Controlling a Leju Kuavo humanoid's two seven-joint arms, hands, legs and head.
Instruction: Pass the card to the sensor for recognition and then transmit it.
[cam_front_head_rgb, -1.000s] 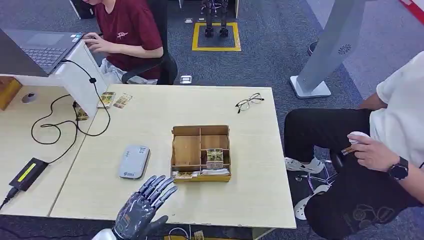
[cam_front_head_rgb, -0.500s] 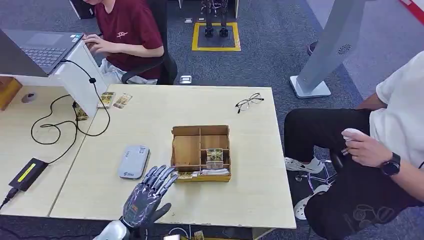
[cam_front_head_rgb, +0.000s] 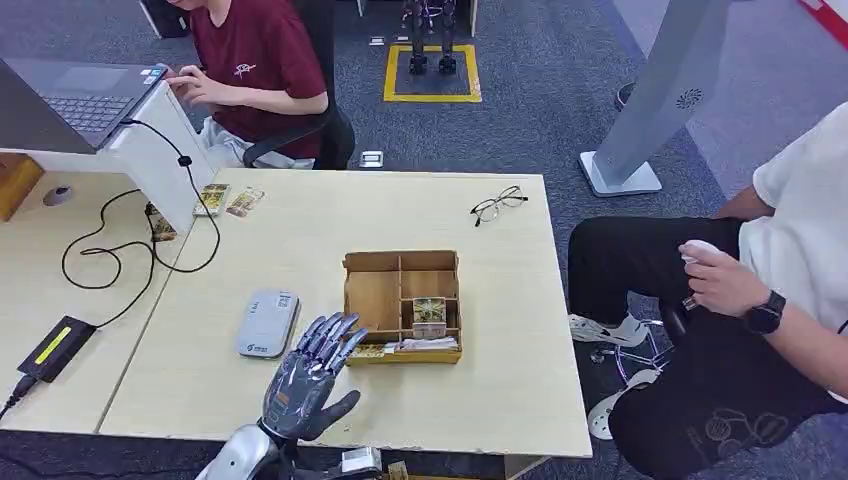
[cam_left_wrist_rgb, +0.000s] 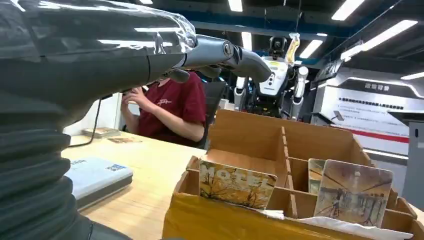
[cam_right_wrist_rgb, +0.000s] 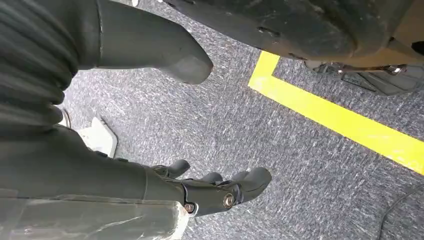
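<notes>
Left hand (cam_front_head_rgb: 305, 378), fingers spread and empty, hovers at seven o'clock of the card box (cam_front_head_rgb: 401, 304); its front cards (cam_left_wrist_rgb: 237, 183) stand partly hidden. Right hand (cam_right_wrist_rgb: 150, 195) hangs loosely curled over carpet.

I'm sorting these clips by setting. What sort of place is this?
Most likely an office doubling as a robotics lab or showroom: a person types at a laptop beside light wood desks, grey carpet carries a yellow floor marking, and another humanoid robot stands in the background.

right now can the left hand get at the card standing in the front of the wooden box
Probably yes: the left hand hovers open just in front of the wooden box, and nothing lies between its fingers and the standing card.
</notes>
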